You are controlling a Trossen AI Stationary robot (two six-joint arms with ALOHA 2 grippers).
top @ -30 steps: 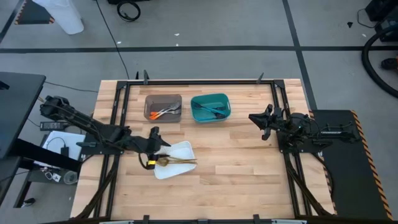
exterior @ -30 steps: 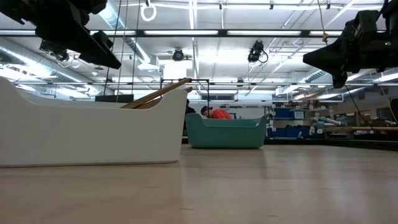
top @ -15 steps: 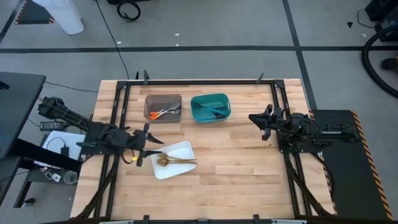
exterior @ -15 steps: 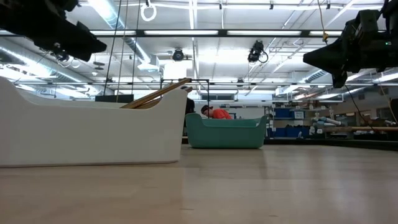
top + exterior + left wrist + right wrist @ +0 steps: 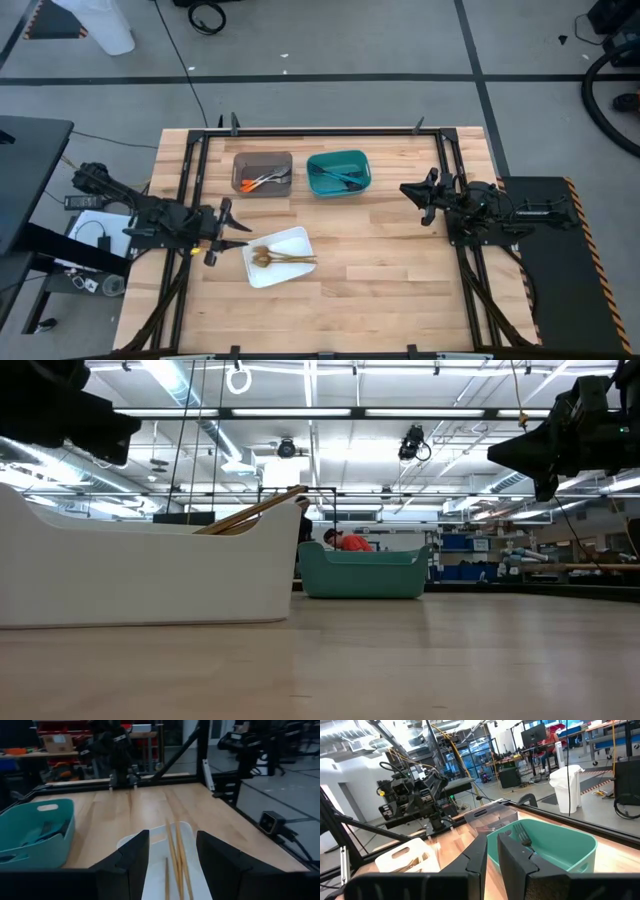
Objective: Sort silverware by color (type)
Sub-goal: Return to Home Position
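Note:
Gold silverware lies in the white square tray. In the low view its handles lean on the tray's rim. Orange-handled pieces lie in the grey bin. Teal pieces lie in the teal bin. My left gripper hovers open just left of the tray. In its wrist view the fingers frame the tray and touch nothing. My right gripper waits shut and raised at the table's right side, pointing toward the teal bin.
The two bins stand side by side near the table's far edge. Black frame rails run along the left, right and far sides. Bare wood spreads between the tray and the right arm and along the near edge.
My left gripper has drawn back from over the tray's left end toward the table's left edge, rising a little in the low view. The gold silverware has stayed lying in the tray. My right arm has kept still.

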